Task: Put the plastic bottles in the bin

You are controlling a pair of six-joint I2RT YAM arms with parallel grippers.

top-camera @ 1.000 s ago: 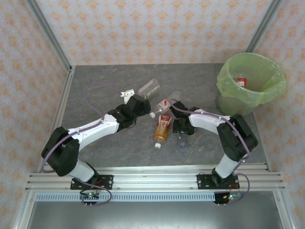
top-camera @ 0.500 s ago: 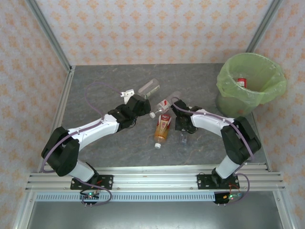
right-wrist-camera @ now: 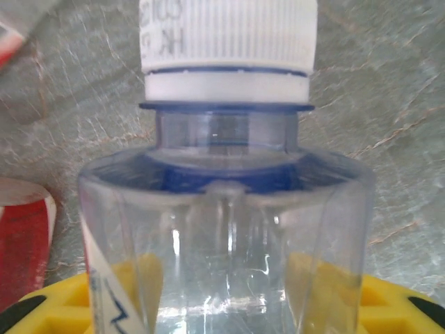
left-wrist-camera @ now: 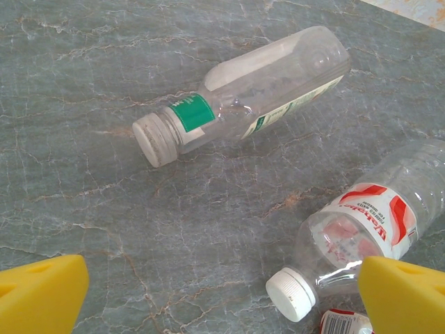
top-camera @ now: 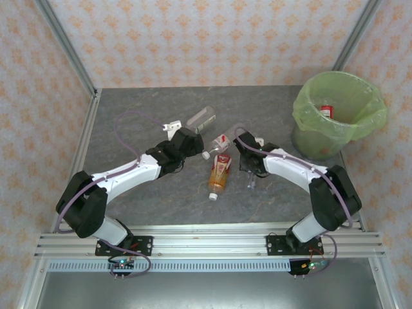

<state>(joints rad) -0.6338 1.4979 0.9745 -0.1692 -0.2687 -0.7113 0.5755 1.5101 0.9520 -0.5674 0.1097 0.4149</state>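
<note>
Plastic bottles (top-camera: 219, 172) | green-band bottle (left-wrist-camera: 257, 90) | red-white label bottle (left-wrist-camera: 365, 219), script illegible

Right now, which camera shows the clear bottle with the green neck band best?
Left wrist: the green-banded bottle lies whole, close and side-on on the table. Top external shows that bottle small and from above, its details lost.

Enclosure fittings, non-task items.
Grey marble-veined counter (top-camera: 141, 193); walls (top-camera: 206, 38) papered in pale peach with an orange floral motif; aluminium corner posts (top-camera: 64, 48) leaning outward; slotted aluminium rail (top-camera: 206, 243) across the counter's near edge.
</note>
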